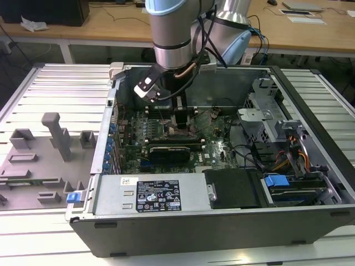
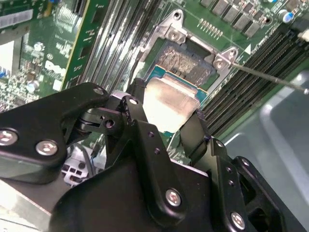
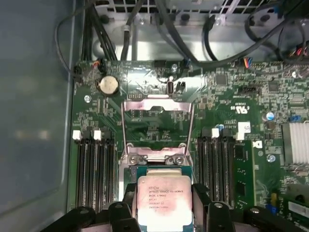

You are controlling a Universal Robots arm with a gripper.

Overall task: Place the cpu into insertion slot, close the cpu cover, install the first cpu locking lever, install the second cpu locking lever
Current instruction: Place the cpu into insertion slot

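Note:
My gripper (image 1: 182, 119) reaches down into the open computer case over the green motherboard. It is shut on the cpu (image 3: 163, 193), a flat square chip with a silvery top, held by two opposite edges between black fingers (image 3: 126, 205). In the second wrist view the cpu (image 2: 169, 99) hangs just beside and partly over the insertion slot (image 2: 186, 60), whose dark grey centre is bare. The cpu cover (image 3: 137, 104), a silver frame with a square window, stands swung open behind the slot. A thin metal locking lever (image 2: 270, 77) sticks out sideways, unlatched.
Long black memory slots (image 3: 91, 169) flank the socket on both sides (image 3: 217, 164). Black cables (image 3: 145, 29) hang along the case wall behind the board. A drive cage (image 1: 266, 111) fills the exterior view's right. A grey fixture tray (image 1: 39, 160) lies outside the case on the left.

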